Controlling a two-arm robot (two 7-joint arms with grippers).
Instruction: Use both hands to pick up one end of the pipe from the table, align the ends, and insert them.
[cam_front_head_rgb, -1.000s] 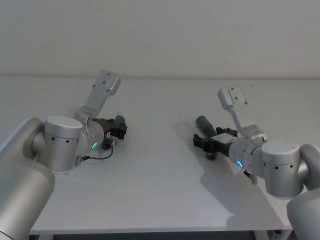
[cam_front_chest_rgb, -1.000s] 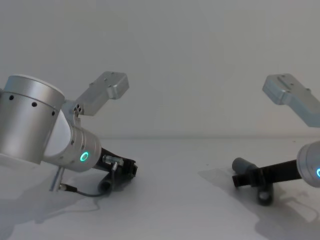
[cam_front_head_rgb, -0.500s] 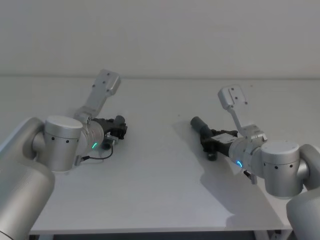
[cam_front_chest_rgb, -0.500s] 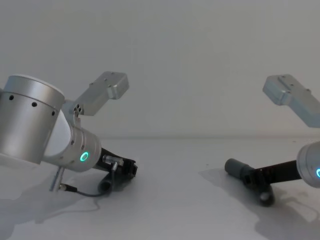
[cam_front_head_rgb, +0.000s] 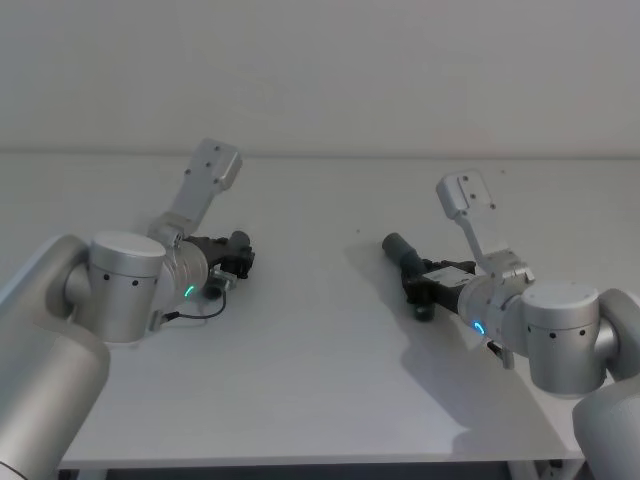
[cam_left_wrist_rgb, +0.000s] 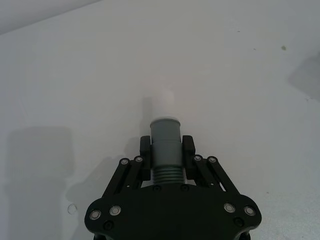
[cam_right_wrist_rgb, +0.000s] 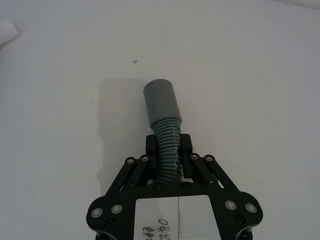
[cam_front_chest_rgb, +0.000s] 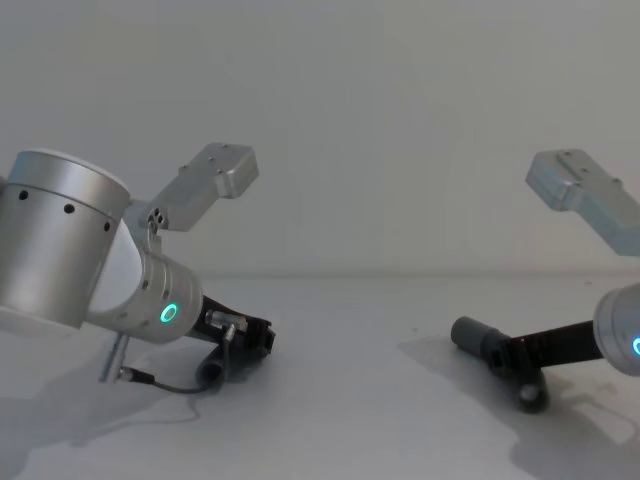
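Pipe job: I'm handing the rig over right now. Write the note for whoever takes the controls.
Left gripper: shut on the whitish-tipped piece, low at the left side of the table.
Right gripper: shut on the socket-collar piece, low at the right side, collar pointing toward the middle.
Done: both pieces gripped.
Left: the mouths are well apart and not aligned. Bring them together over the middle, line them up, push the tip into the collar.
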